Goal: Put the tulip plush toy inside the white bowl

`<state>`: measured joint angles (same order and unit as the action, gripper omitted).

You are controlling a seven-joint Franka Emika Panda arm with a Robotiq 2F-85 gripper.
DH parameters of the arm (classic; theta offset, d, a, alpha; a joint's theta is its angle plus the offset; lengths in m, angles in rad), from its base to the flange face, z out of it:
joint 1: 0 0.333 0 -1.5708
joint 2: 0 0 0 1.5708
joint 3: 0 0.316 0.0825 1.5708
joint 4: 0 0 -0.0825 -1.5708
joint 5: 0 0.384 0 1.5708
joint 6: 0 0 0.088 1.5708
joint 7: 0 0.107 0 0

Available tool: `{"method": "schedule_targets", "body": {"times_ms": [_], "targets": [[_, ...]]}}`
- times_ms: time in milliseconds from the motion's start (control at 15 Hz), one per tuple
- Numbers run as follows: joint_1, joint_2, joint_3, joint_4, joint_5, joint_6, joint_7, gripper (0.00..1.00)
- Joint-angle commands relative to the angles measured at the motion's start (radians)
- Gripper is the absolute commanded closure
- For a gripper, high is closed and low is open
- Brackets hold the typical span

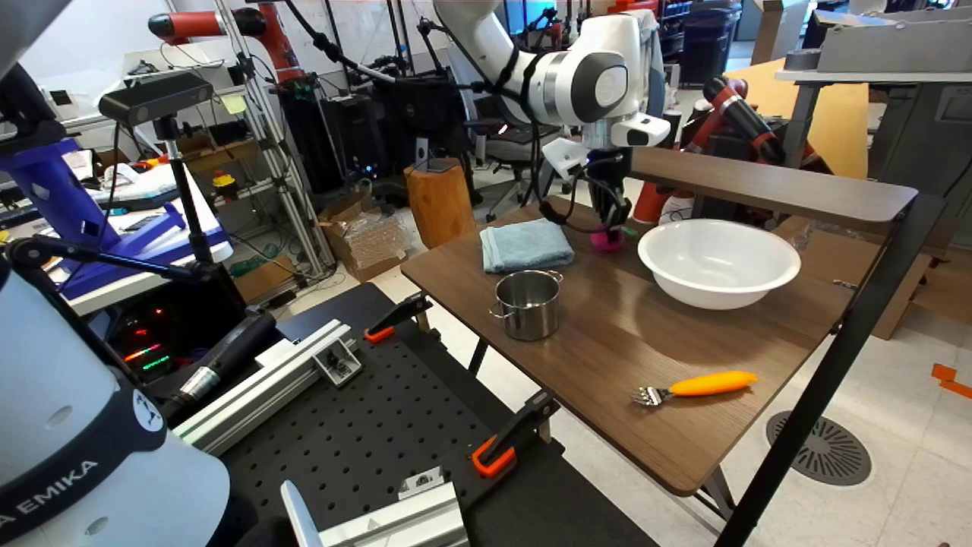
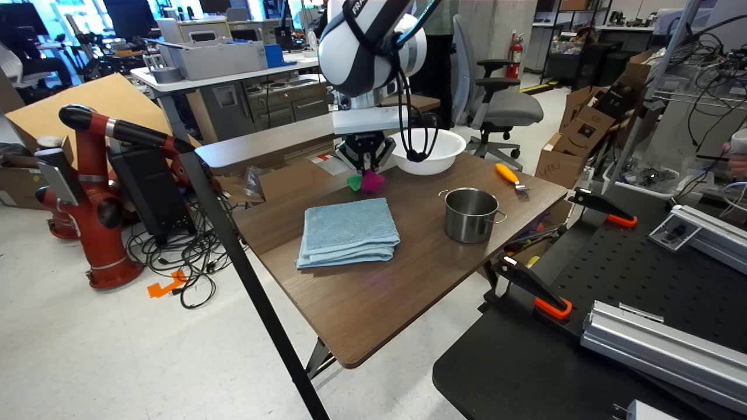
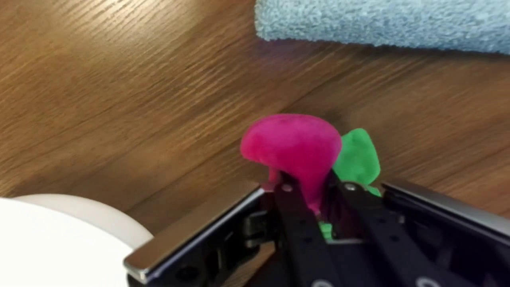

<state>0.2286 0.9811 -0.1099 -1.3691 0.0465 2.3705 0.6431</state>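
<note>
The tulip plush toy is a soft pink lump with green leaves. It shows in both exterior views [image 1: 607,241] [image 2: 373,182] and in the wrist view [image 3: 295,139]. My gripper [image 1: 607,226] is shut on it, pointing down; the gripper also shows in the other views [image 2: 366,168] [image 3: 314,185]. The pink head sticks out beyond the fingertips, and part of the toy is hidden between the fingers. The toy is low over the table; I cannot tell if it touches. The wide white bowl [image 1: 710,292] [image 2: 425,167] stands beside it, and its edge shows lower left in the wrist view [image 3: 59,243].
A folded blue towel [image 1: 528,247] [image 2: 350,230] [image 3: 382,22] lies near the toy. A metal pot [image 1: 529,315] [image 2: 468,224] and an orange-handled tool [image 1: 712,384] [image 2: 508,174] are on the table [image 1: 600,349]. A raised shelf [image 1: 774,186] runs along the table's back.
</note>
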Motion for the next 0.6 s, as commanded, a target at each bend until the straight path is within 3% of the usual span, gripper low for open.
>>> {"method": "schedule_targets", "body": {"times_ms": [0, 200, 533], "targets": [[0.029, -0.100, -0.001, -0.088, -0.032, 0.017, -0.013, 0.97], [0.039, -0.212, -0.006, -0.175, -0.052, 0.025, -0.024, 0.96], [-0.032, -0.420, -0.025, -0.368, -0.074, 0.051, -0.096, 0.96]]}}
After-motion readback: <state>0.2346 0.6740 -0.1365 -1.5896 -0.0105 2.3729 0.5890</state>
